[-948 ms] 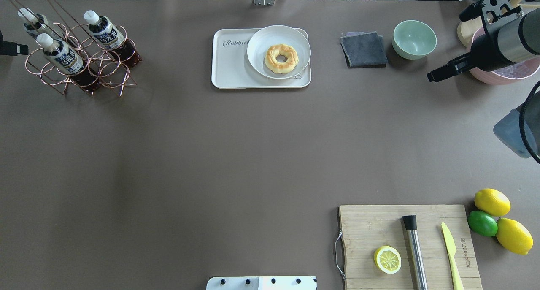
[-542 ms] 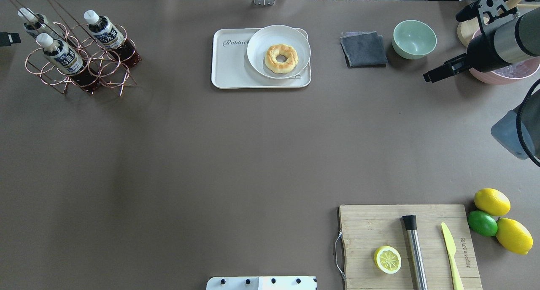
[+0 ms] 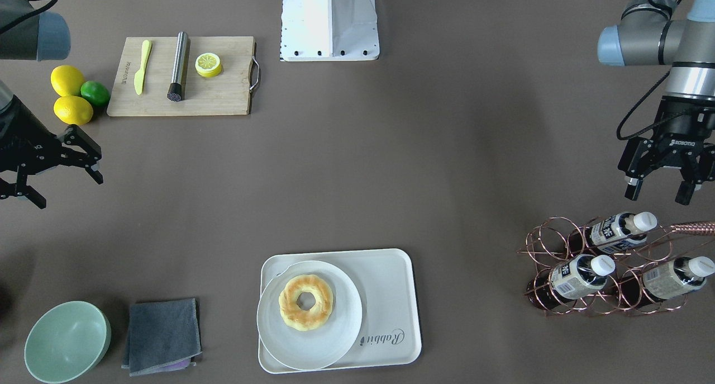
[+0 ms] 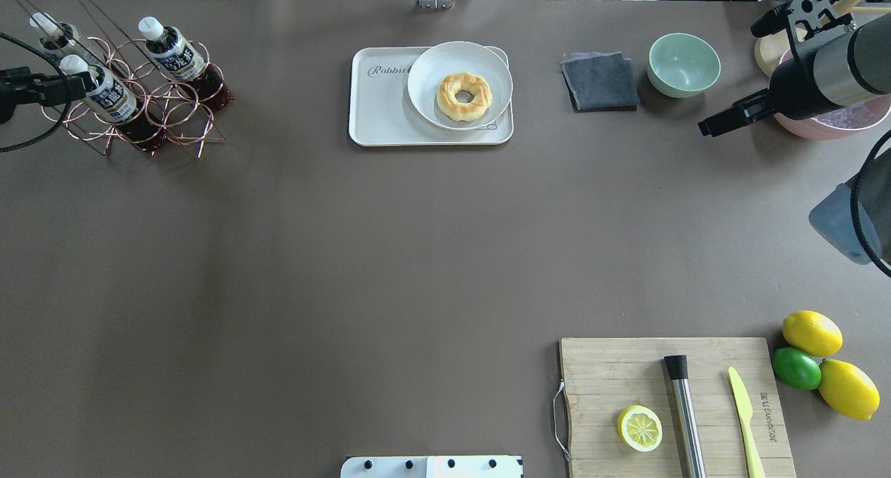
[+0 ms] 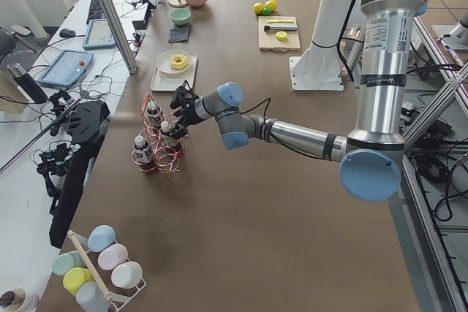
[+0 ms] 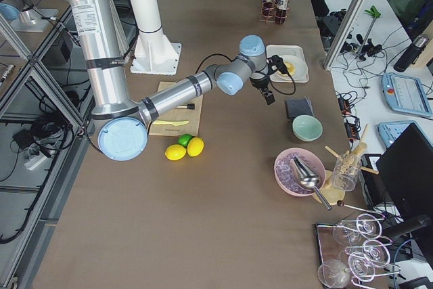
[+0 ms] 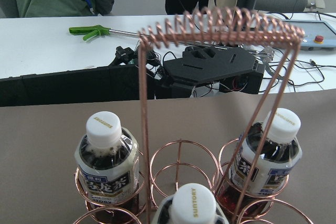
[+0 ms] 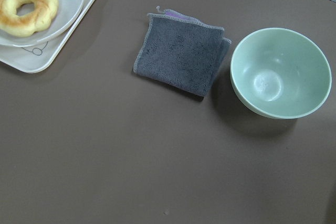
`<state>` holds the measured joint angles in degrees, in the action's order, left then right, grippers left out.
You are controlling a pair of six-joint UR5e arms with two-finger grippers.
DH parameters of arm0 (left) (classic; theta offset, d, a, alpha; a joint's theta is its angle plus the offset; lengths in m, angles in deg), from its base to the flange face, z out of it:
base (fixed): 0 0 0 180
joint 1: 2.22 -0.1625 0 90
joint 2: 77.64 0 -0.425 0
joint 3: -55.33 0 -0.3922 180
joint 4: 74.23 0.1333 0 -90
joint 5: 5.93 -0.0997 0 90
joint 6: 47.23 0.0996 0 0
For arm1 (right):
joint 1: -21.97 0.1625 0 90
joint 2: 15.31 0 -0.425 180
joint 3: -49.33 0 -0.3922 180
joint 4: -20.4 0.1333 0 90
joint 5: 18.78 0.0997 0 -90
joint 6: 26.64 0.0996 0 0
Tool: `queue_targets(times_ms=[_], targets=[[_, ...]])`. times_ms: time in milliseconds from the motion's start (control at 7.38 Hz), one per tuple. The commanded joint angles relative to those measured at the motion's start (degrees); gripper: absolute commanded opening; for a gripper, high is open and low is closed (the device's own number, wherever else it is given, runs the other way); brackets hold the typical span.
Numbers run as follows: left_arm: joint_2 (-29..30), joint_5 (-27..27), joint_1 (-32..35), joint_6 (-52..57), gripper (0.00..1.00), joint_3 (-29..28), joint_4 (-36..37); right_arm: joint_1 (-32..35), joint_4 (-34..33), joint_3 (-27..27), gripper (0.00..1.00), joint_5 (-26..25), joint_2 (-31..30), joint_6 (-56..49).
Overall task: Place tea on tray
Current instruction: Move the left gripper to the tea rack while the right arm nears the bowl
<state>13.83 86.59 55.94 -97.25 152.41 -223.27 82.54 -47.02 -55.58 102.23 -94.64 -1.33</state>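
Nothing is placed yet. The tea [image 3: 617, 230] sits with two like bottles in a copper rack [image 3: 692, 226] at the counter's [image 3: 391, 149] 10 o'clock, seen from overhead, and the tray [image 3: 385, 278] lies at 12. The left pincer [image 3: 658, 195] hovers beside the rack, wide open and empty. The right pincer [image 3: 67, 189], at 2 o'clock, is likewise open and empty.

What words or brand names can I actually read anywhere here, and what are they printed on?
"Rabbit": grey script on the tray.
"SUNTORY": on the white caps of the tea bottles.
"ROBOTIQ": on the left claw.
The bottles' labels: Japanese characters, too blurred to read.
Engraving on the cutting board: too small to read.
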Motion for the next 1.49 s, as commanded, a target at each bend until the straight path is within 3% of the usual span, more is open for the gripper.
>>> queue_targets(times_ms=[0,135,271,812,1354], targets=[[2.22,-2.08,-1.38,0.62,0.97,-0.92,0.15,-0.01,-0.09,0.06,1.0,-0.25,0.05,0.0],[3.27,-2.08,-1.38,0.8,0.97,-1.62,0.06,-0.01,-0.09,0.15,1.0,-0.25,0.05,0.0],[3.8,-1.91,-1.38,5.41,0.89,-2.41,-0.11,-0.01,-0.09,0.15,1.0,-0.25,0.05,-0.09],[3.11,-1.82,-0.76,10.55,0.88,-2.68,-0.11,-0.01,-0.09,0.06,1.0,-0.34,0.05,0.0],[3.63,-1.56,-0.67,9.41,0.69,-4.62,-3.19,-0.01,0.0,-0.12,1.0,-0.34,0.05,0.0]])
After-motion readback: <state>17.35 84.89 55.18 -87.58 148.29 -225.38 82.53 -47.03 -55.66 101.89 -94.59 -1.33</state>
